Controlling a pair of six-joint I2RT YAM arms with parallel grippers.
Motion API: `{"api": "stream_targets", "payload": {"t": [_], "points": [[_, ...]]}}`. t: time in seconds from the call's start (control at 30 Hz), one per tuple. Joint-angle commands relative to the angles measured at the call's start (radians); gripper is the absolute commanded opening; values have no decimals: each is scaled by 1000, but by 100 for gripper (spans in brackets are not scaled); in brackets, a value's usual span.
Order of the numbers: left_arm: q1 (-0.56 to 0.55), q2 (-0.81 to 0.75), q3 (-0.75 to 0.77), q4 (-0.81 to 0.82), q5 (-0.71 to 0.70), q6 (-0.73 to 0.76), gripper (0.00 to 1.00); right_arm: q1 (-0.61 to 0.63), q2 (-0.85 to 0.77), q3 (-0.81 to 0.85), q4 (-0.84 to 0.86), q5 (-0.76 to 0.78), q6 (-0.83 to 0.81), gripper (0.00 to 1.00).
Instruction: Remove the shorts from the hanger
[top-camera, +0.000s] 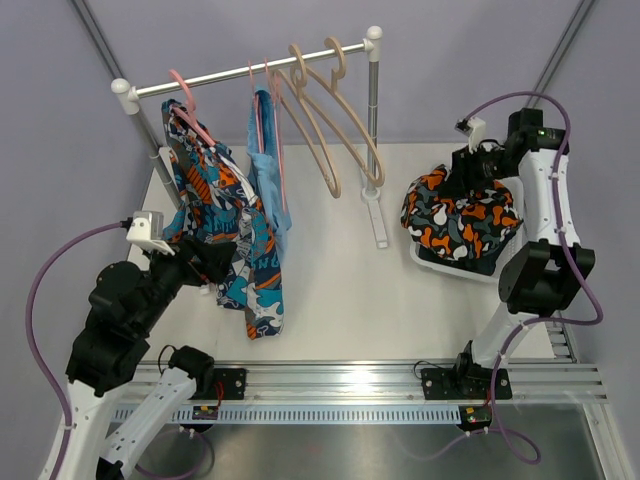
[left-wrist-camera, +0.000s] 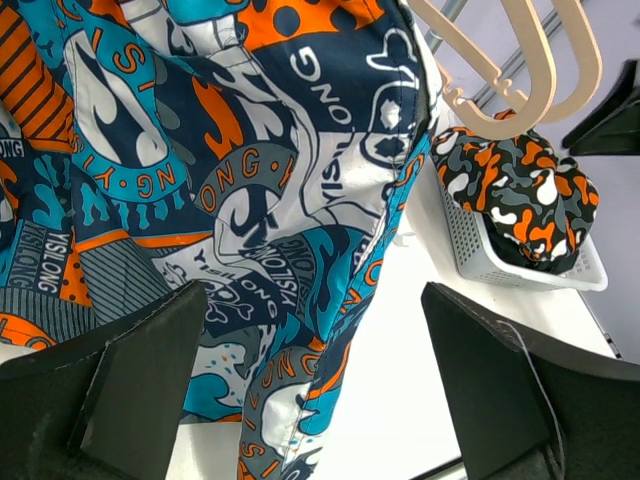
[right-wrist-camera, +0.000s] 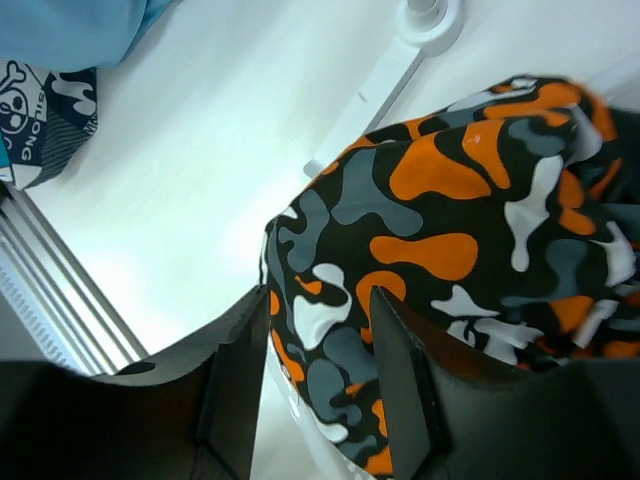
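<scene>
The right end effector (right-wrist-camera: 322, 300), jaws parted, straddles the camouflage shorts (right-wrist-camera: 450, 200).

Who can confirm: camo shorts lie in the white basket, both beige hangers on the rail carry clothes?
Wrong: both beige hangers on the rail hang bare, per the top external view. The camo shorts do lie in the white basket.
</scene>
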Motion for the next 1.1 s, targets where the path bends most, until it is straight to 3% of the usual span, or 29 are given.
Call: {"api": "stream_targets", "payload": {"t": [0.0, 0.23, 0.5, 0.67, 0.83, 1.03, 1.07], "points": [[2, -7, -3, 58, 17, -12, 94, -5, 57, -99, 99, 44, 98, 50], [1, -43, -24, 38, -1, -29, 94, -6, 88, -234, 401, 380, 344, 45], [0, -38, -30, 42, 2, -38, 94, -9, 198, -317, 505, 596, 352, 46], [0, -35, -29, 44, 3, -45, 95, -21, 185, -306, 456, 486, 303, 54], [0, -27, -23, 48, 3, -45, 95, -50, 32, -228, 338, 383, 255, 70], [2, -6, -26, 71, 10, -46, 95, -67, -128, -91, 212, 281, 205, 76], [2, -3, -26, 73, 11, -46, 95, -67, -149, -81, 201, 230, 200, 83]]}}
